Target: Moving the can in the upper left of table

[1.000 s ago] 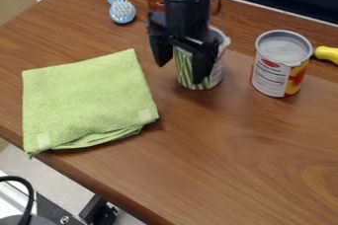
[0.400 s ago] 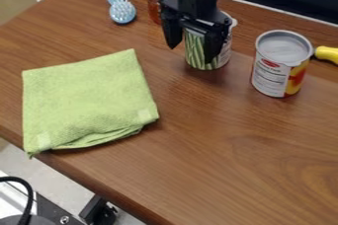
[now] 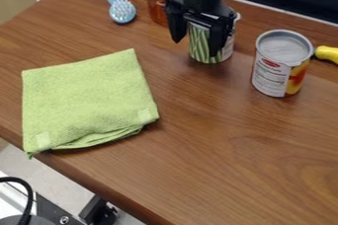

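One striped can (image 3: 201, 45) stands against the released claw (image 3: 195, 48), its fingers spread.

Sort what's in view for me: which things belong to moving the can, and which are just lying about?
Job:
- green-striped can
- gripper

Lying about:
- towel
- blue brush
- orange container
- right-hand can
- yellow handle

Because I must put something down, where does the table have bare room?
Widest: right of the green towel, in front of the red-yellow can. Smaller: between towel and blue brush. Crowded: around the gripper, striped can and orange pot.
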Controlling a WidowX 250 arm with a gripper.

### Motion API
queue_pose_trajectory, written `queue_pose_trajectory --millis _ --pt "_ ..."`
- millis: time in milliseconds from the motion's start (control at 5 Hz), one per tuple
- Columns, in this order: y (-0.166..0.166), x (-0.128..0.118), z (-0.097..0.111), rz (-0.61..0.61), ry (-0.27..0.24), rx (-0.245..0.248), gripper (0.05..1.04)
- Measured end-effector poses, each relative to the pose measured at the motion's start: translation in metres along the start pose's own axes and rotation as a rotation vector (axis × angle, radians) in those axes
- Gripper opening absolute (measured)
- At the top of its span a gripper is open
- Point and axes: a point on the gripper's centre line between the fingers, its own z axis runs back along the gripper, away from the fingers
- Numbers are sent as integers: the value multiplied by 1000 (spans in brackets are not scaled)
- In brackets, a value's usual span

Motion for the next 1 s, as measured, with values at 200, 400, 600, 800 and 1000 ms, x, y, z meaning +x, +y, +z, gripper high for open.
queue_pose_trajectory --millis 200,400,600,800,1000 --pt "0 5 0 0 -31 5 997" --pt "-1 10 3 0 -51 1 997" --pt "-1 14 3 5 -75 -2 997" --pt "-1 18 1 7 -85 -8 997" --pt "3 8 1 21 -50 -32 997"
